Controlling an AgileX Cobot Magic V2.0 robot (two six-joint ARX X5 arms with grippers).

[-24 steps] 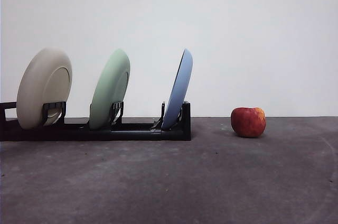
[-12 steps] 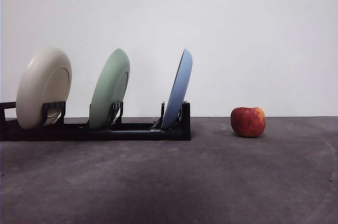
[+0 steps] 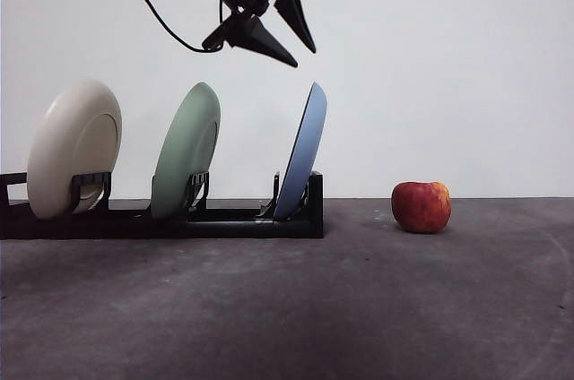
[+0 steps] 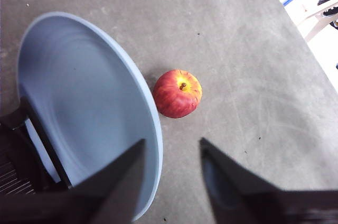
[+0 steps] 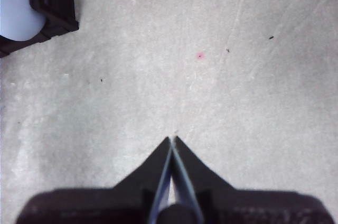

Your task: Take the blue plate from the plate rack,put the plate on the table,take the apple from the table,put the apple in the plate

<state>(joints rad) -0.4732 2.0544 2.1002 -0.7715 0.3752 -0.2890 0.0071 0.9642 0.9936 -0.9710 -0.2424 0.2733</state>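
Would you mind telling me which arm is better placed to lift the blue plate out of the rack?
The left. Its end effector hangs open just above the blue plate in the plate rack. The right end effector is shut over bare table.

Matte blue plate (image 4: 84, 108) — rough table (image 4: 222, 34)

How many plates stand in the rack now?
3: the cream plate at the left end, the green plate in the middle, the blue plate at the right end.

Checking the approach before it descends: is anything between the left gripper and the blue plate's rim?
Nothing visible. The left gripper, open, hangs in clear air above the blue plate, which stands in the plate rack's end slot.
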